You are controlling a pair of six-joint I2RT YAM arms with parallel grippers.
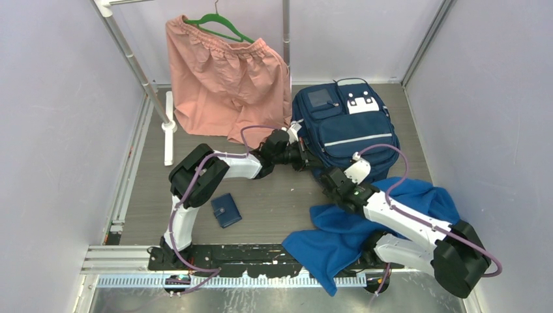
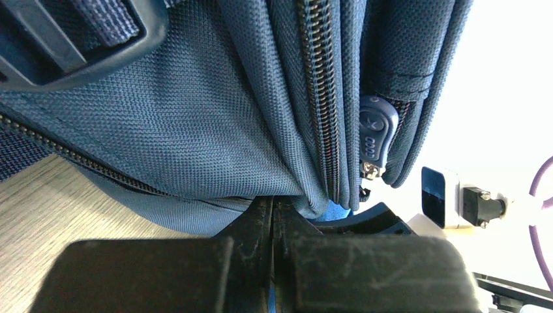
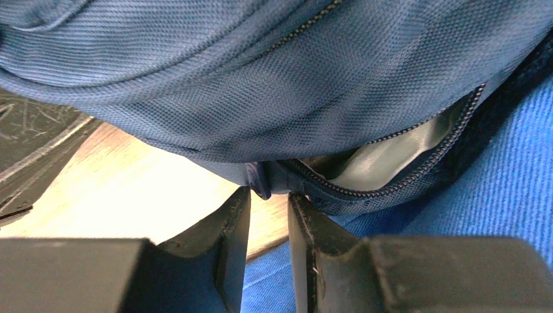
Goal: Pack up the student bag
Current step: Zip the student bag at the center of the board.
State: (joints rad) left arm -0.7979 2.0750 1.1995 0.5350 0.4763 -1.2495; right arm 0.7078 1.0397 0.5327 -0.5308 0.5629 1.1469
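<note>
Student bag (image 1: 349,127) lies flat on the table (image 1: 274,202), right of centre toward the far side, with its front pockets facing up. Along its near edge one zip (image 3: 391,171) gapes a little and shows pale lining; I can't make out anything inside. On the left side the other zips (image 2: 319,98) run closed, and a rubbery pull tab (image 2: 377,134) hangs beside them.

The left gripper (image 2: 272,212) is at the near left corner of the student bag. Its fingers are pressed tight together with their tips against the puckered fabric, and whether a fold is caught between them I cannot tell. The right gripper (image 3: 269,202) is at the near edge. Its fingers stand a little apart, with a small navy tab at the zip's end just at their tips and bare gap below it.

A bright blue cloth (image 1: 339,235) sprawls at the near right, touching the bag's near edge. It lies under the right arm and over the arms' base rail. A small navy wallet (image 1: 225,210) lies on the table near the left arm, well apart from the bag. At the far left, pink shorts (image 1: 225,81) hang from a green hanger (image 1: 218,25) on a metal rack (image 1: 134,65), their hem beside the bag's far left corner.
</note>
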